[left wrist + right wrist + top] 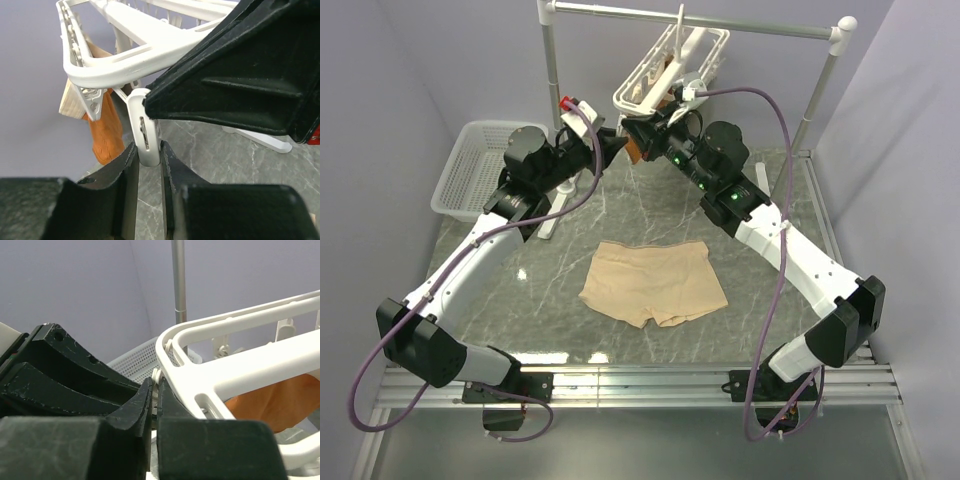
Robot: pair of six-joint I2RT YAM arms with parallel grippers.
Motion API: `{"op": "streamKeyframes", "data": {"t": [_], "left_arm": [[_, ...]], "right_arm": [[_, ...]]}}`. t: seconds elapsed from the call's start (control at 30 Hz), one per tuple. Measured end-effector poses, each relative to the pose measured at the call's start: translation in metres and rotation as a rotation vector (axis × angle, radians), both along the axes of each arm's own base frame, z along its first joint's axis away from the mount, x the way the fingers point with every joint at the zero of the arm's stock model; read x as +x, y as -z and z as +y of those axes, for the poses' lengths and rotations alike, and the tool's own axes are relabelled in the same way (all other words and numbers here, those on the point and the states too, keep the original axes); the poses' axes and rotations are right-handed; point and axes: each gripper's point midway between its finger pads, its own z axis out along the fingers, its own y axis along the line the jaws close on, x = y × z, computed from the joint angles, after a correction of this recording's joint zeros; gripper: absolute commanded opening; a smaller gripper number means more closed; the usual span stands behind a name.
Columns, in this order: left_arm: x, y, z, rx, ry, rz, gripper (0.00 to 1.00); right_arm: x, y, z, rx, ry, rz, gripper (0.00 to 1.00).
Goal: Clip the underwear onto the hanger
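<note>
The beige underwear (pixel 655 283) lies flat on the table, apart from both grippers. The white hanger (pixel 672 62) hangs tilted from the rail at the back. Both grippers meet at its lower near corner. My left gripper (pixel 612 148) is shut on the bottom end of a white dangling clip (pixel 144 131) under the frame (pixel 125 62). My right gripper (pixel 642 135) is shut on a small white clip piece (pixel 161 374) at the frame's corner (pixel 235 367). In the left wrist view its black body (pixel 245 80) sits right above that clip.
A rust-orange garment (pixel 107 132) hangs clipped from the hanger; it also shows in the right wrist view (pixel 280 400). A white mesh basket (pixel 480 165) stands at the back left. The rail's posts (pixel 552 70) rise behind the arms.
</note>
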Motion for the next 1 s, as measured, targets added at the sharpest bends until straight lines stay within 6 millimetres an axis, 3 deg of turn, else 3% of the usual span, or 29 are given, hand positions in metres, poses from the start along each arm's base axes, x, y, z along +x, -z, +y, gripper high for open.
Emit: {"op": "streamKeyframes", "data": {"t": [0.13, 0.27, 0.67, 1.0], "left_arm": [[0.000, 0.004, -0.001, 0.026, 0.002, -0.004, 0.43], [-0.008, 0.014, -0.009, 0.050, 0.033, 0.024, 0.50], [-0.009, 0.010, -0.011, 0.014, 0.027, 0.045, 0.48], [-0.005, -0.002, -0.008, -0.117, 0.050, 0.116, 0.47]], "right_arm": [[0.001, 0.001, -0.001, 0.004, 0.003, 0.009, 0.00], [0.001, -0.002, -0.001, 0.026, 0.003, 0.018, 0.00], [0.004, -0.002, -0.009, 0.075, -0.005, 0.066, 0.00], [0.004, 0.000, -0.018, 0.128, -0.058, 0.113, 0.00]]}}
